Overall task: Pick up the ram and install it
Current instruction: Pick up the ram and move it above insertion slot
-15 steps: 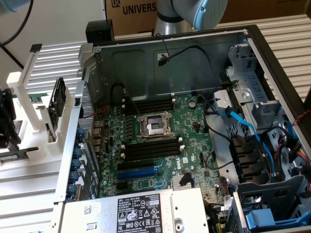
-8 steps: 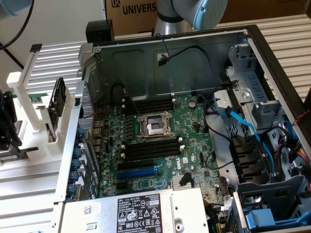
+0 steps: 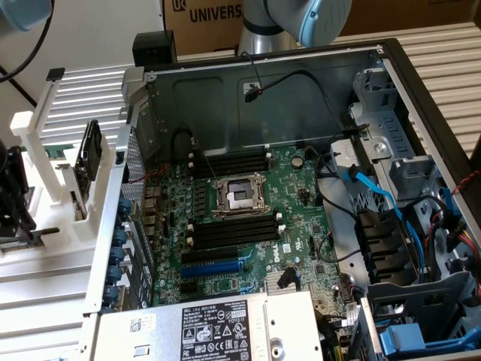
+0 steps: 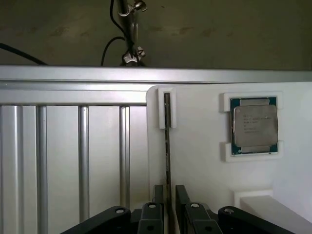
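- Exterior view: an open computer case (image 3: 421, 83) lies on a slatted metal table (image 3: 436, 41), with its green motherboard (image 3: 248, 218) facing up.
- On the board, long black memory slots (image 3: 229, 162) with white end clips run on either side of the square CPU socket (image 3: 239, 197). A blue expansion slot (image 3: 218, 267) sits nearer the labelled power supply (image 3: 218, 331).
- Blue cables (image 3: 376, 192) loop through the drive bays on the exterior view's right.
- The robot arm (image 3: 301, 19) rises behind the case, in front of a cardboard box (image 3: 203, 15).
- A white fixture (image 3: 45, 150) stands outside the case on the exterior view's left. The black gripper (image 3: 15, 203) is over it at the picture's edge, well apart from the motherboard.
- Wrist view: the ram (image 4: 167, 141) stands on edge in a narrow slot of the white fixture (image 4: 200, 161) and shows as a thin dark line.
- The gripper (image 4: 168, 187) straddles the ram, with one of its fingers (image 4: 158, 195) on each side. A sliver of gap shows beside the stick, so the jaws are apart and not clamped on it.
- A processor chip (image 4: 254, 126) sits in its own white nest on the same fixture, apart from the ram.
- The table's aluminium slats (image 4: 63, 161) run beside the fixture.
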`<state>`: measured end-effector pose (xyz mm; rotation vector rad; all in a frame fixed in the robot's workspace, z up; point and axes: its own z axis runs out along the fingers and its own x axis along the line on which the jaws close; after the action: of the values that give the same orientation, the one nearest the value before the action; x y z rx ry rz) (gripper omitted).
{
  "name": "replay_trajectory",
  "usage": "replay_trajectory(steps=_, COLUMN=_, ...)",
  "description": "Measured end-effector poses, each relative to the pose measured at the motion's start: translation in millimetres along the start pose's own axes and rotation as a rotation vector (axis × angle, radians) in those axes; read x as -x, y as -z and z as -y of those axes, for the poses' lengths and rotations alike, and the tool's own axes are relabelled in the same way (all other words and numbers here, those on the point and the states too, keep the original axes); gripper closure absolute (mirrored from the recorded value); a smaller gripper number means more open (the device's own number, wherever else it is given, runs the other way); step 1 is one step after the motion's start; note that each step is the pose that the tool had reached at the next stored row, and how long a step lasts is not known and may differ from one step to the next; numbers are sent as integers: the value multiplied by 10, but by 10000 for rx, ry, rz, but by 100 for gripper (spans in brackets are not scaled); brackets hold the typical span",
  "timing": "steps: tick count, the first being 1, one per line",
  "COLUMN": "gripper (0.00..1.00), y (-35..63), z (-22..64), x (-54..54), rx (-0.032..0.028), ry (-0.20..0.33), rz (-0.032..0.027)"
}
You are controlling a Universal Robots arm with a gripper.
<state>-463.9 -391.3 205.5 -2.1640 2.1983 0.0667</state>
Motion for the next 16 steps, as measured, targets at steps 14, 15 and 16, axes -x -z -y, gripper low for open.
replay_trajectory(steps=14, gripper=75, y=-52, z=-2, x=7, rx=-50, ry=56, rz=2)
replay_trajectory(steps=15, gripper=75, y=-57, z=-3, x=7, rx=-52, ry=57, rz=2)
replay_trajectory(steps=16, gripper=75, y=-61, z=-3, x=6, rx=-53, ry=58, rz=2)
